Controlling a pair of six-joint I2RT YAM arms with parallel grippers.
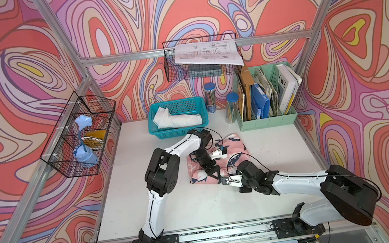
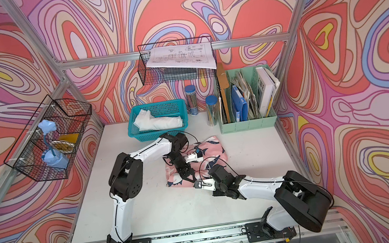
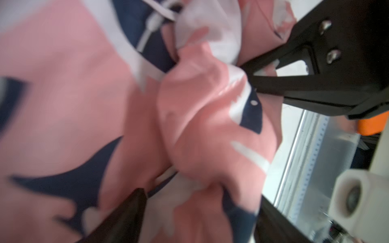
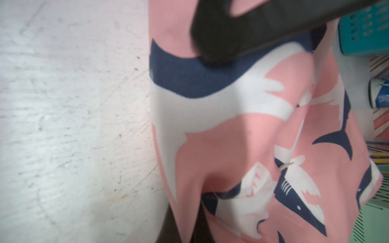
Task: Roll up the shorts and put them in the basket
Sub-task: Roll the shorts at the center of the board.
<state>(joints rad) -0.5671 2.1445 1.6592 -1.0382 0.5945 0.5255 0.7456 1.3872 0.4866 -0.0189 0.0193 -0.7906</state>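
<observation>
- Shorts point(image 1: 230, 148) sit crumpled mid-desk point(image 1: 199, 203), loosely folded, no roll yet.
- Your left tool point(image 1: 214, 172) stands wide open, straddling a bunched fold and gripping nothing.
- Your right tool point(image 4: 181, 227) is clamped tight on the near edge, cloth draping over it.
- Risk: lift with the right alone and the loose layers slide apart; close the left carelessly and it pinches one layer or snags the drawstring point(image 4: 295, 145).

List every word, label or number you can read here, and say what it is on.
"EWE" on the white book in the green file holder.
Printed sheet on the wire basket: print too small to read.
Blue folder label: too blurred to read.
</observation>
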